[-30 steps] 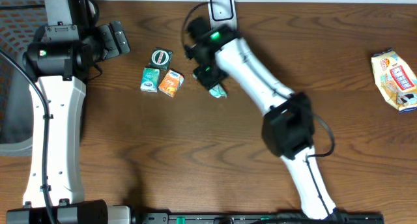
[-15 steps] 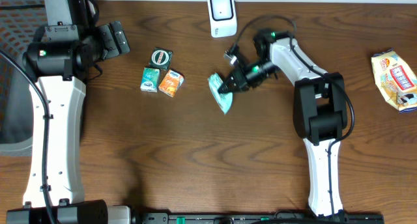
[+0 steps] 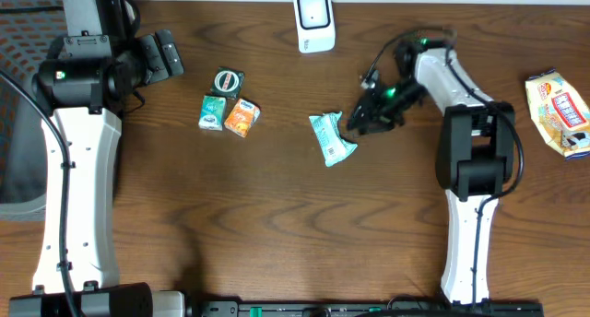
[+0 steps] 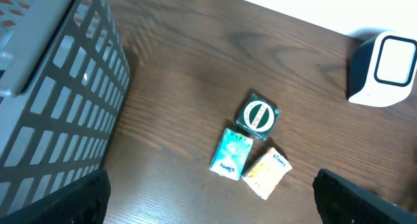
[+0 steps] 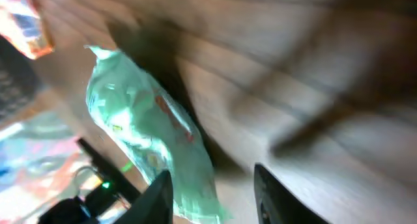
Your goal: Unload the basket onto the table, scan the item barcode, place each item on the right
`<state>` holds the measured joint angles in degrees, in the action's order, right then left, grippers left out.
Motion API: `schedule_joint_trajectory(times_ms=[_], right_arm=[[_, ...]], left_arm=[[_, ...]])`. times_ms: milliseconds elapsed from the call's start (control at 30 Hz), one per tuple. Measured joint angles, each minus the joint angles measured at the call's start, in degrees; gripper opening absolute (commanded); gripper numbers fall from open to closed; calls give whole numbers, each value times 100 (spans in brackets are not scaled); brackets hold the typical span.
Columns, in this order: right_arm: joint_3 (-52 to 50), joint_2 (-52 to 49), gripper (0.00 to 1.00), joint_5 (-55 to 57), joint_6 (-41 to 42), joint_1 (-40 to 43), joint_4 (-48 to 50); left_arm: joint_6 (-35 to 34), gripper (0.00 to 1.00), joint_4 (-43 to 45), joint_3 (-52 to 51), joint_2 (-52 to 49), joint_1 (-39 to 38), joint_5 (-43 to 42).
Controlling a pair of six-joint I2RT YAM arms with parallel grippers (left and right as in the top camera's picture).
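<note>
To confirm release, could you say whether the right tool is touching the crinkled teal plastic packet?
Cannot tell: overhead, the right tool sits at the packet's edge; the wrist view is blurred.

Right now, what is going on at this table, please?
Two robot arms work at a table with a white barcode scanner at its far edge. The right gripper is open beside a teal packet, which lies on the wood outside its fingers. The left gripper hangs open and holds nothing. Three small packs lie together not far from it, and a snack bag lies apart, beyond the right arm.
</note>
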<state>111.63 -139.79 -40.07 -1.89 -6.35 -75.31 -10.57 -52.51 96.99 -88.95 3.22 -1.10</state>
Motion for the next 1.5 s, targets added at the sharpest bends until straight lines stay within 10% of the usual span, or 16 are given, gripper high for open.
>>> schedule_joint_trajectory(times_ms=[233, 400, 1500], right_arm=[[1351, 4, 37, 944, 127, -302, -769], [1355, 4, 1, 1786, 223, -986, -754], [1082, 4, 1, 4076, 1047, -2380, -238]], left_arm=[[0, 98, -2, 0, 0, 0, 0], [0, 98, -2, 0, 0, 0, 2], [0, 97, -2, 0, 0, 0, 0]])
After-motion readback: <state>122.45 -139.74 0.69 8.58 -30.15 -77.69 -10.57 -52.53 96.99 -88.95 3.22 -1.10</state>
